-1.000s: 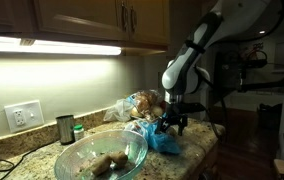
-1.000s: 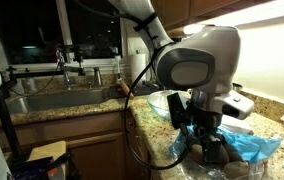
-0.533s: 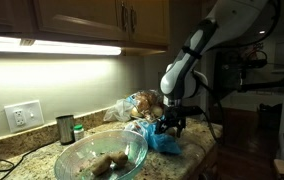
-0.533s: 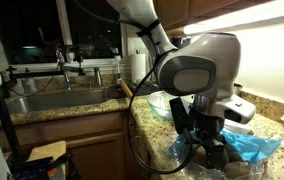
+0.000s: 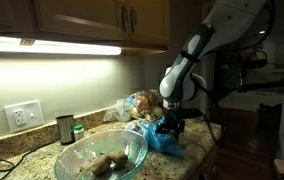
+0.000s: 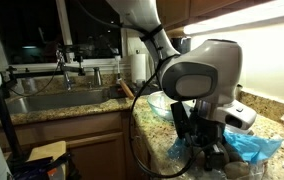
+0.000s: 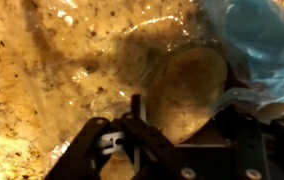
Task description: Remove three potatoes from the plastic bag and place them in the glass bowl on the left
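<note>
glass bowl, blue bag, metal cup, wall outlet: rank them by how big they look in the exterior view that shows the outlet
1. glass bowl, clearly the largest, though it is also nearest the camera
2. blue bag
3. wall outlet
4. metal cup

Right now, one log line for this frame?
phase: pre-grasp | gripper: open, over plastic bag | potato: under gripper | glass bowl: holds potatoes

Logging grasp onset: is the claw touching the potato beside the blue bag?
Cannot tell. The wrist view shows the potato between the fingers of the claw, but blur and shadow hide contact or gap. Both exterior views are too small to tell.
</note>
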{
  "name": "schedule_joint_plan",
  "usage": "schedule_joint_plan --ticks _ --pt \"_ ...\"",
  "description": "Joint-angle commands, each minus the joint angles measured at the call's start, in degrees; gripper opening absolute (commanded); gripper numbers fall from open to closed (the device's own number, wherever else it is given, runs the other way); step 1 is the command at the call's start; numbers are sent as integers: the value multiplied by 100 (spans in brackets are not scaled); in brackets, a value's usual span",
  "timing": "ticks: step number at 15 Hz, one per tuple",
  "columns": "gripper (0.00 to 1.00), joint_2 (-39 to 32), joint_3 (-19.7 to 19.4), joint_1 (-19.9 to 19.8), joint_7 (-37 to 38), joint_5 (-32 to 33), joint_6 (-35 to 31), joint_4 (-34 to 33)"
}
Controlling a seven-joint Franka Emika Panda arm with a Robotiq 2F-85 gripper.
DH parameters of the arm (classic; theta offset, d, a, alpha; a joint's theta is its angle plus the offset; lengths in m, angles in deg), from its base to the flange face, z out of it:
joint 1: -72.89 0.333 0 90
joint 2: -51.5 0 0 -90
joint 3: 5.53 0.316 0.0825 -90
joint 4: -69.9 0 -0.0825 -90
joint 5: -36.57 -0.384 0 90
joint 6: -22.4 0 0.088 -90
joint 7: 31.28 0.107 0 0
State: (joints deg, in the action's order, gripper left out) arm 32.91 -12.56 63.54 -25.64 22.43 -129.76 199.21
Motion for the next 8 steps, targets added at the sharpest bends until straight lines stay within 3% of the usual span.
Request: schedule_joint_plan --ticks 1,2,8 --pt "42 -31 54 -23 47 -53 14 2" --pt "37 -21 60 -16 53 -56 20 -1" --pt "36 108 51 19 50 22 80 46"
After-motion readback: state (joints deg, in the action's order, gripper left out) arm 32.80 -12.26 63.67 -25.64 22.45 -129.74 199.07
